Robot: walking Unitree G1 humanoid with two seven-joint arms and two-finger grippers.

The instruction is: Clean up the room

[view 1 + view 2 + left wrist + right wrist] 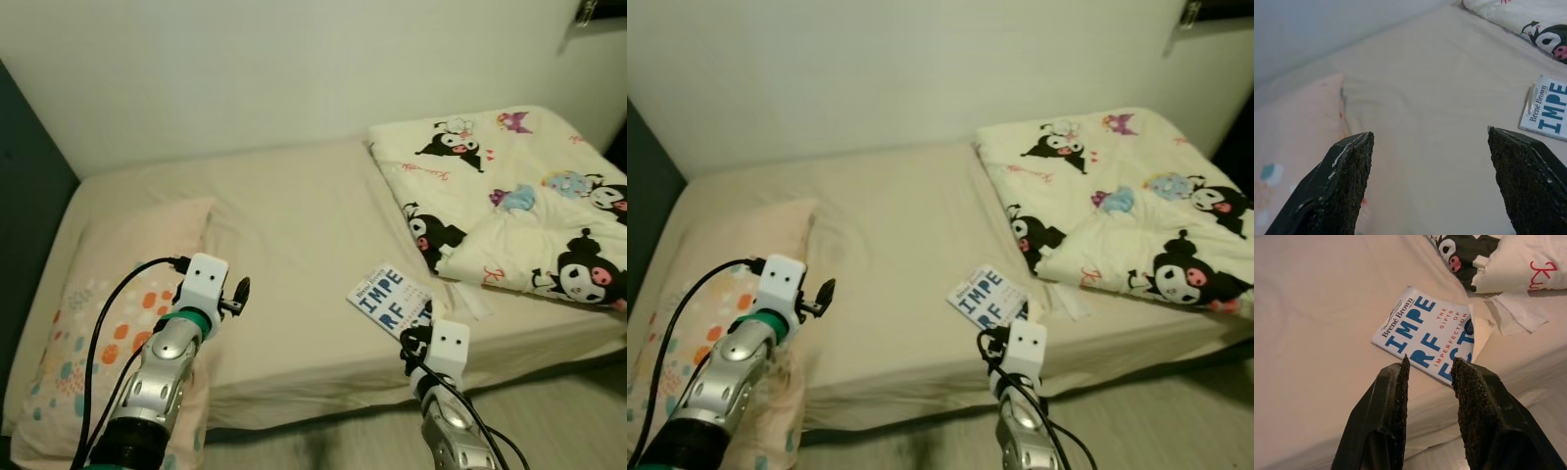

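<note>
Both arms rise from the bottom of the head views, and the right gripper (1429, 377) hangs at the near edge of the bed (294, 215), pointed down at a book (1427, 340) that lies flat on the sheet just ahead of its fingertips. Its two black fingers (1396, 396) stand close together with only a narrow gap between them, gripping nothing and apart from the cover, which reads to me as an approach lined up on the book as the loose item to tidy away. Blue capitals on the white cover spell "IMPE", "RF" and part of a third row; smaller red letters read "THE GIFTS OF IMPERFECTION", and "Brené Brown" runs along one edge (a small round badge near the corner is too small to read). A crumpled white paper (1515, 313) lies just beside the book, near the folded cartoon-print comforter (519, 186) piled at the bed's right end, already out of the way. Over the patterned pillow (88, 323) at the left end, the left gripper (1430, 142) holds its fingers spread wide, empty and probably just waiting.
</note>
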